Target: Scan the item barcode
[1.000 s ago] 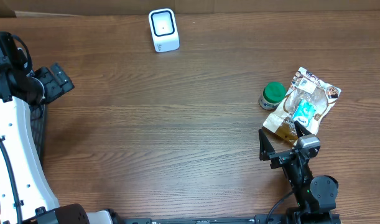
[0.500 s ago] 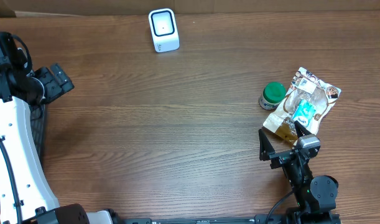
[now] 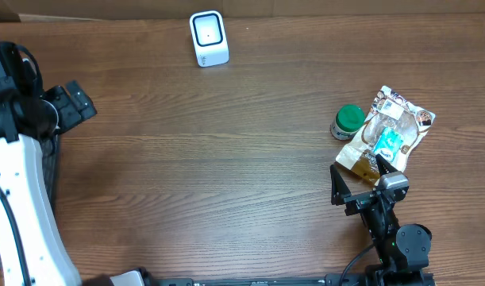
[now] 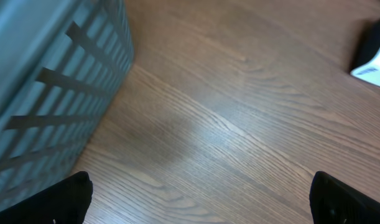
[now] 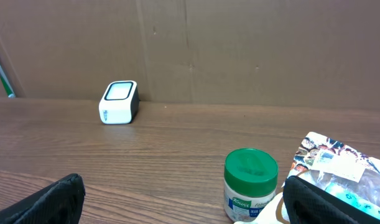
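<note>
A white barcode scanner [image 3: 209, 37] stands at the far edge of the table, also visible as the scanner [image 5: 119, 102] in the right wrist view. At the right stands a small jar with a green lid [image 3: 348, 121], touching a crinkled printed snack bag [image 3: 393, 127]. My right gripper [image 3: 358, 173] is open just in front of them. Between its fingers I see the jar [image 5: 250, 185], with the bag [image 5: 339, 163] behind the right finger. Far off at the left edge, my left gripper [image 3: 71, 102] is open and empty over bare wood [image 4: 202, 202].
A blue-grey slatted basket [image 4: 46, 81] stands close on the left of the left gripper, at the table's left edge. A cardboard wall [image 5: 239, 43] rises behind the scanner. A corner of the scanner [image 4: 371, 56] shows in the left wrist view.
The left arm has shifted slightly at the table's left edge. The right arm, jar, bag and scanner have not moved.
</note>
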Tool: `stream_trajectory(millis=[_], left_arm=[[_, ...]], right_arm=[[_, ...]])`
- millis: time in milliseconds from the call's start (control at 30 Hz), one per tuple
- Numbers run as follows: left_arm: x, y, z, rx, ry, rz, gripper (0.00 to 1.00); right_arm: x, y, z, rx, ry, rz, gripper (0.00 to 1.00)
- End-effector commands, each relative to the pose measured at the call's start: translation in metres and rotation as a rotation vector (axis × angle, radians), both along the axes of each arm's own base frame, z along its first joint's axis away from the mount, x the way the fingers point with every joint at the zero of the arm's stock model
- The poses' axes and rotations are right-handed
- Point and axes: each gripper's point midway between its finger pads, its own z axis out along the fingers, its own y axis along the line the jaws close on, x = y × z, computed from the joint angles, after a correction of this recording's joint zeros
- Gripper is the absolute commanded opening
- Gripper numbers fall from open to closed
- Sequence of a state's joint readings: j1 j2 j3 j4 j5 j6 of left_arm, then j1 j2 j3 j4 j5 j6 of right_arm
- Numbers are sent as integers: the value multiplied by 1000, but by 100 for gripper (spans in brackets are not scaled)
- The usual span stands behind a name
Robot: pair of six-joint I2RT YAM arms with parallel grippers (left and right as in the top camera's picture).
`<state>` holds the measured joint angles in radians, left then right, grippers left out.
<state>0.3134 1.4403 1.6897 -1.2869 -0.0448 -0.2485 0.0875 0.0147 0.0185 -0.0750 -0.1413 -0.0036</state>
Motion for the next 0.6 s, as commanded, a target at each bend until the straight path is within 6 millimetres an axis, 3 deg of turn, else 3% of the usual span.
stream_trajectory(millis=[0,267,567], left_arm=[[-13,-7,29,94,-63,-50,100],[-27,-48,52,131,-182,-170,100],[11,-101,73,136,-712,-394,99]], right_arm=[[0,0,-2,-5,-5,-1,100],[0,0,-2,-5,-5,-1,100],[0,0,-2,-5,-5,-1,100]])
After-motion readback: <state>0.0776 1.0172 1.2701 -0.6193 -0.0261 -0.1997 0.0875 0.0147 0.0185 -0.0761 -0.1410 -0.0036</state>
